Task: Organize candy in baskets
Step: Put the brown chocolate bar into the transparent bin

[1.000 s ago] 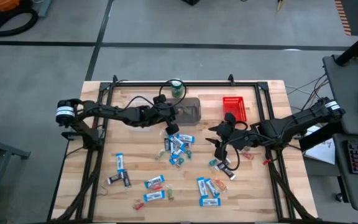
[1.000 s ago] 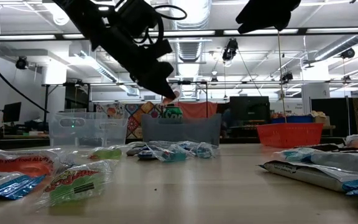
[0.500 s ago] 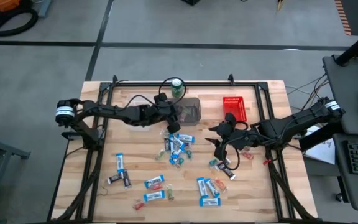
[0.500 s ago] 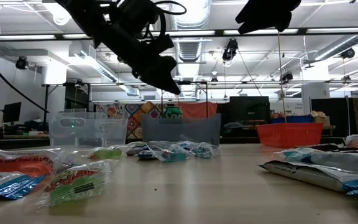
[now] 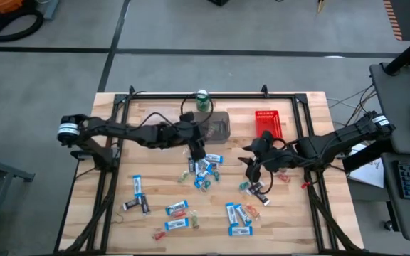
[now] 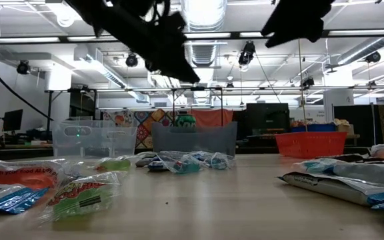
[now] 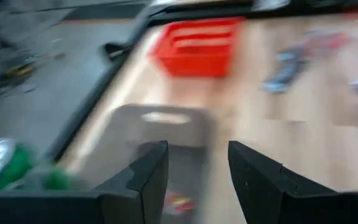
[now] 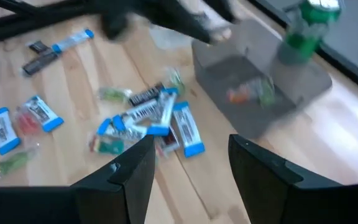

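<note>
While my left gripper point(image 5: 195, 148) hangs released and empty just beside the grey basket point(image 5: 216, 127) near the tabletop's far edge, my right gripper point(image 5: 251, 168) waits open mid-table, candy point(image 5: 203, 171) strewn between them toward the near edge.

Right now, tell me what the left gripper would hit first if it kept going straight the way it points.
Probably the grey bin: it sits directly ahead between the left gripper's open fingers, with the red basket farther beyond. Depth is unclear.

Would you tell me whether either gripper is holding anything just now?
Nothing is held: the left gripper and right gripper both stand open and empty.
</note>
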Tool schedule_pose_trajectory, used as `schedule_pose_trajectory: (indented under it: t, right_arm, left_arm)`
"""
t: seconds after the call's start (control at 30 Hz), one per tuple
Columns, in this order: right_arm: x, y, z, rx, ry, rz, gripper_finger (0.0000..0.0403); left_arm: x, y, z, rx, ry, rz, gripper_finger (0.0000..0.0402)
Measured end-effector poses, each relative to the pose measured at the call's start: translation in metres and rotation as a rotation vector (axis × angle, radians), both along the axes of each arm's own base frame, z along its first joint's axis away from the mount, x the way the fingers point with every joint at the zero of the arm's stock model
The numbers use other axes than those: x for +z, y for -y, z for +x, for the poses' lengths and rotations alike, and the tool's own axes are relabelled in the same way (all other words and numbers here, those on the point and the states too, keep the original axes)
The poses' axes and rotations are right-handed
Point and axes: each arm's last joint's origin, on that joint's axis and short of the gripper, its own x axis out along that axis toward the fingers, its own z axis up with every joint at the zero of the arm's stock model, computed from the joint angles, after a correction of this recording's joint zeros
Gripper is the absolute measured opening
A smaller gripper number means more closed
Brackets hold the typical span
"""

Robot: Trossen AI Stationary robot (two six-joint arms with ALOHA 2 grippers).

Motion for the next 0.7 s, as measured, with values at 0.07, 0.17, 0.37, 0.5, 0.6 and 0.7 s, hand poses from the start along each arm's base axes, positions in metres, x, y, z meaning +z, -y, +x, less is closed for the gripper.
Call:
schedule_pose_trajectory:
  t: [0.07,0.17,0.37,0.5,0.6,0.7]
  right_arm:
    - [-0.004,0.001,-0.003,-0.034,-0.037,0.022,0.0194]
    - [-0.009,0.003,-0.009,-0.084,-0.086,0.05,0.0194]
    - [-0.024,0.005,-0.015,-0.132,-0.149,0.064,0.0194]
    - [-0.03,0.005,-0.017,-0.134,-0.161,0.059,0.0194]
    - [-0.033,0.006,-0.017,-0.137,-0.166,0.052,0.0194]
    - [-0.036,0.006,-0.017,-0.148,-0.148,0.041,0.0194]
  left_arm:
    - [0.004,0.015,-0.001,-0.069,0.015,-0.018,0.0151]
    - [0.008,0.036,-0.005,-0.142,0.027,-0.024,0.0151]
    - [0.003,0.073,-0.023,-0.264,0.047,-0.025,0.0134]
    - [-0.012,0.091,-0.037,-0.348,0.209,-0.047,0.0115]
    - [-0.025,0.099,-0.047,-0.408,0.326,-0.093,0.01]
    - [-0.038,0.102,-0.057,-0.418,0.359,-0.124,0.0083]
